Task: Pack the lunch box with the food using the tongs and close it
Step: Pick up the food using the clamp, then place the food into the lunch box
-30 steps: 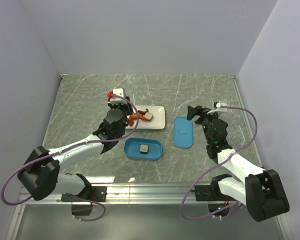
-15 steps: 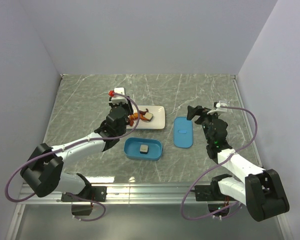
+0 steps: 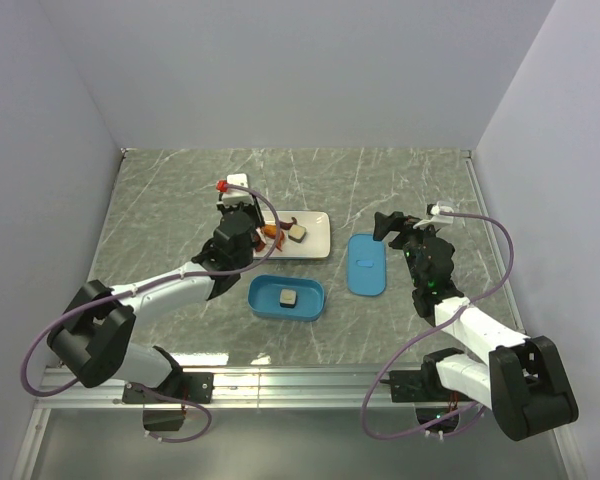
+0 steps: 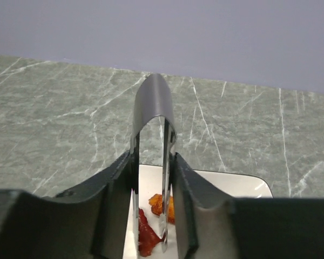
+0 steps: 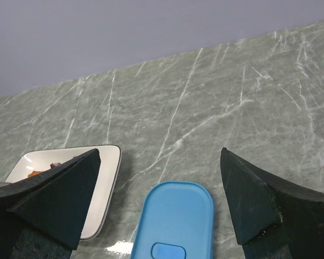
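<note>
Left hand tight on the tongs, tips down in the food — right hand wide.

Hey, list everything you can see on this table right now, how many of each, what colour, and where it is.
table: one, grey-green marbled, under everything
plate: one, white, rectangular, beyond the lunch box
orange-red food pieces: a few, exact count unclear, on the plate's left part by the tongs' tips
whitish cube: one, dark-edged, on the plate
lunch box: one, bright blue, open, mid-table
second cube: one, whitish and dark, inside the lunch box
lid: one, blue, flat on the table right of the lunch box
tongs: one, grey metal, in the left gripper, tips over the plate
left gripper: one, black, shut on the tongs
right gripper: one, black, open, above the lid's far end
</note>
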Robot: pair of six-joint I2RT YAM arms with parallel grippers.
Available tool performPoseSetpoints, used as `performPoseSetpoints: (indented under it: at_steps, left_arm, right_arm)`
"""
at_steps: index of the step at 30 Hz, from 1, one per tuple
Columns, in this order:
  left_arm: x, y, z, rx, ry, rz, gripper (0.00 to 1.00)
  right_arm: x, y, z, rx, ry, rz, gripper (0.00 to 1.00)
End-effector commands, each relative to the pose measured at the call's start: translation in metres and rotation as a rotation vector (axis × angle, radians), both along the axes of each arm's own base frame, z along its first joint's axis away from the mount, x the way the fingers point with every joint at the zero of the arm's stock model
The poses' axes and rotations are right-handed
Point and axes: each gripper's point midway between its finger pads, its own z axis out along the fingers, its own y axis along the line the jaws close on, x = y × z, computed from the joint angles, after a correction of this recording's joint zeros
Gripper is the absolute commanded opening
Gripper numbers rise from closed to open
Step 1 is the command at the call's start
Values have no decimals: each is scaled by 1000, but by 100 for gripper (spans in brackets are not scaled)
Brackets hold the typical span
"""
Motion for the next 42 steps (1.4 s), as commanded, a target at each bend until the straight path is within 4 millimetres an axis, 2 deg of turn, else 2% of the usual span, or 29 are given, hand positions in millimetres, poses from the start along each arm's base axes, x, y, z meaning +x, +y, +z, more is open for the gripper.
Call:
performPoseSetpoints:
  at_steps: [1, 7, 10, 16, 22, 26, 33, 37, 42]
  left_arm:
    - [7, -4, 20, -46, -50, -3, 35]
    - [2, -7, 24, -54, -47, -36, 16]
    - [-3, -8, 31, -64, -55, -56, 13]
    - [-25, -10, 54, -60, -103, -72, 13]
    - [-45, -14, 62, -47, -105, -88, 13]
    - [-63, -20, 60, -44, -86, -118, 13]
    - [-96, -23, 43, -35, -33, -130, 13]
    - [-114, -20, 52, -67, -48, -156, 13]
    - [-132, -24, 44, -76, -12, -201, 13]
  right_arm:
    - [2, 3, 21, 23, -64, 6, 98]
    - [3, 2, 20, 22, -61, 2, 98]
    - [3, 2, 21, 23, -64, 0, 98]
    - [2, 0, 20, 24, -62, -4, 98]
    - [3, 2, 20, 24, -61, -1, 98]
    - [3, 1, 21, 23, -64, -3, 98]
    - [2, 0, 21, 24, -67, -8, 99]
    - [2, 0, 22, 24, -65, -8, 98]
    - [0, -2, 24, 28, -74, -14, 98]
